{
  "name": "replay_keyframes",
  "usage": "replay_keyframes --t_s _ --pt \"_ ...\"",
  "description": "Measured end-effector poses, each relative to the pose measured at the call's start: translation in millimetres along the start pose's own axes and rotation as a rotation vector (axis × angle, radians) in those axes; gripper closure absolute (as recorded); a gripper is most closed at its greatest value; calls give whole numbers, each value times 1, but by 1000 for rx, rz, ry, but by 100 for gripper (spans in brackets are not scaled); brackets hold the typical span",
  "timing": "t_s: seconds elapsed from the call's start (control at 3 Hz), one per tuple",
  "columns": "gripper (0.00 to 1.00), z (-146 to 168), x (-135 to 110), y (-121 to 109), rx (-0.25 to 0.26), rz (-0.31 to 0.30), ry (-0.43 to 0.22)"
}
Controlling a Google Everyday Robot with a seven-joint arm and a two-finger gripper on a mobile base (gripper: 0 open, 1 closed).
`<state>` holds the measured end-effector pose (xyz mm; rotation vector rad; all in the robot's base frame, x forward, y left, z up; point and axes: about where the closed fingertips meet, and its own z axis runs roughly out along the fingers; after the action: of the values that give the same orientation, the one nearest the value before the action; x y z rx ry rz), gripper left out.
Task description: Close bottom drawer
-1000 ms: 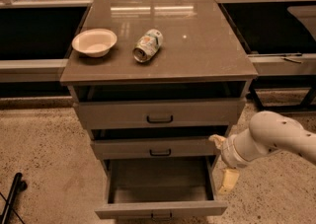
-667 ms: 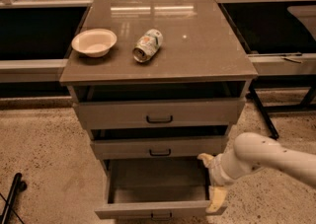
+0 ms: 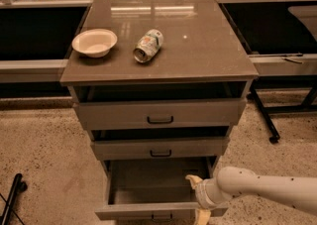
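I have the gripper [image 3: 196,198] low at the right end of the bottom drawer [image 3: 143,212], fingers spread, one inside the box and one before the front panel. That drawer stands pulled well out. Above it, the middle drawer [image 3: 161,148] and top drawer [image 3: 161,112] sit slightly open. Farther back, on the cabinet top [image 3: 203,45], I see a bowl [image 3: 94,42] beside a can [image 3: 148,45] lying on its side.

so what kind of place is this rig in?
Probably a lab or workshop test area: speckled hard floor, long benches behind, a freestanding drawer cabinet holding a bowl and can. The gripper is at the front of the open bottom drawer.
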<state>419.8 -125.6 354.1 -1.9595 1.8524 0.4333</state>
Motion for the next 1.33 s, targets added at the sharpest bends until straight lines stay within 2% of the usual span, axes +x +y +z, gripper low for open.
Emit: replay_keyframes --t_s 0.33,0.67,1.0,1.33 --pt "0 2 -1 -1 6 5 -4" --pt "0 7 -1 3 -20 15 -50" --pt "19 42 7 9 -65 -5 -134" --pt "42 81 15 18 -88 -19 -208"
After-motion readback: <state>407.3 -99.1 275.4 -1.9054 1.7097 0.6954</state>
